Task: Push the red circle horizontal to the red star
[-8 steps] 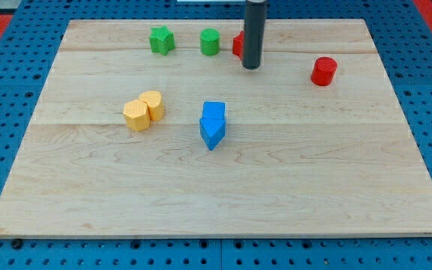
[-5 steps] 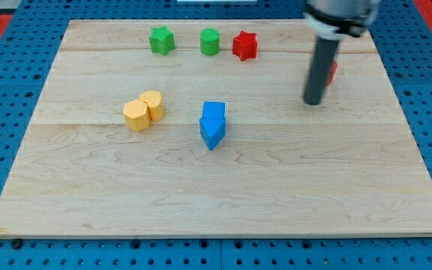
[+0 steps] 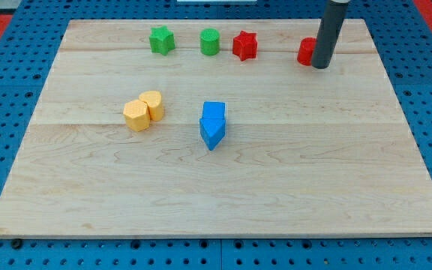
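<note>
The red star (image 3: 244, 46) sits near the view's top, right of centre. The red circle (image 3: 306, 51) lies to its right at about the same height, partly hidden behind my rod. My tip (image 3: 320, 66) rests on the board right against the red circle's right side, slightly below it.
A green star (image 3: 161, 40) and a green circle (image 3: 210, 42) stand left of the red star in the same row. Two yellow blocks (image 3: 143, 111) touch each other at mid-left. Two blue blocks (image 3: 213, 124) touch near the board's middle. The wooden board (image 3: 216, 202) lies on a blue pegboard.
My tip went from beside the red star to the right, below the red circle, then up. The red circle has moved up and left, level with the red star.
</note>
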You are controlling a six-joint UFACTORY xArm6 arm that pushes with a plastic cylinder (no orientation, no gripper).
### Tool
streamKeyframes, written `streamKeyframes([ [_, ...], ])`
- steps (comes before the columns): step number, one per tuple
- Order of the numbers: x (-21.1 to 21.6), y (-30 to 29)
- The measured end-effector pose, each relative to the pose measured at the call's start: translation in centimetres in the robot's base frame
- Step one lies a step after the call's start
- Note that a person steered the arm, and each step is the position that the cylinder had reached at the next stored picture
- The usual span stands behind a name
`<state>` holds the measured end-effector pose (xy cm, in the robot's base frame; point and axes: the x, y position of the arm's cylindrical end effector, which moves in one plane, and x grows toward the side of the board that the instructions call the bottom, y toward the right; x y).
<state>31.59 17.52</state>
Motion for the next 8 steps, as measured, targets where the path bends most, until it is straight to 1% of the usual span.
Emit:
streamKeyframes([
  [1, -1.9, 0.2],
  [2, -1.5, 0.6],
  [3, -1.8, 3.0],
  [4, -3.3, 3.5],
  [7, -5.5, 2.8],
  [8, -5.5, 0.7],
])
